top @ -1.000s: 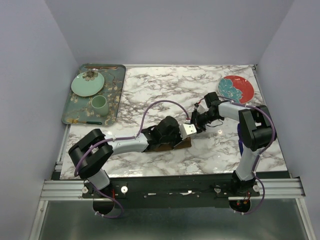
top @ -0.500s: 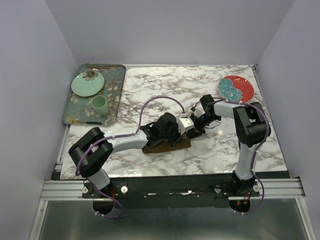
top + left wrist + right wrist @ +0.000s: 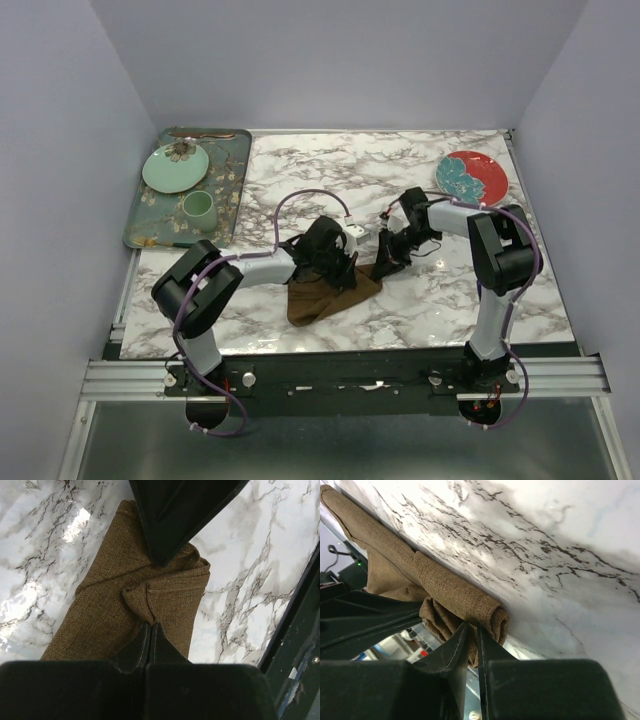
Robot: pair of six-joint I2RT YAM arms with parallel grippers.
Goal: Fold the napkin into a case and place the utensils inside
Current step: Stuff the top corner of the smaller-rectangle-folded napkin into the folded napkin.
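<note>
Top external view first: we see the napkin (image 3: 328, 297) lying folded on the marble table (image 3: 420, 190), in the near middle between the two arms, its long axis running on a diagonal from the near-left end up to a far-right end. The near-left end is broad and the far-right end narrows towards the right arm. Over to the left wrist view: we have the brown cloth (image 3: 110, 595) stretching away from the camera, a folded corner flap lying on top of it, and the ridge of that flap runs straight into the tips of the left fingers (image 3: 134, 650). Those are pressed together, nipping that fold. On the right wrist view, the napkin (image 3: 457, 597) trails off to the upper left along the table edge, its bunched end sitting right at the right fingers (image 3: 453, 650), which are nearly together and pinching that thick roll of cloth.
</note>
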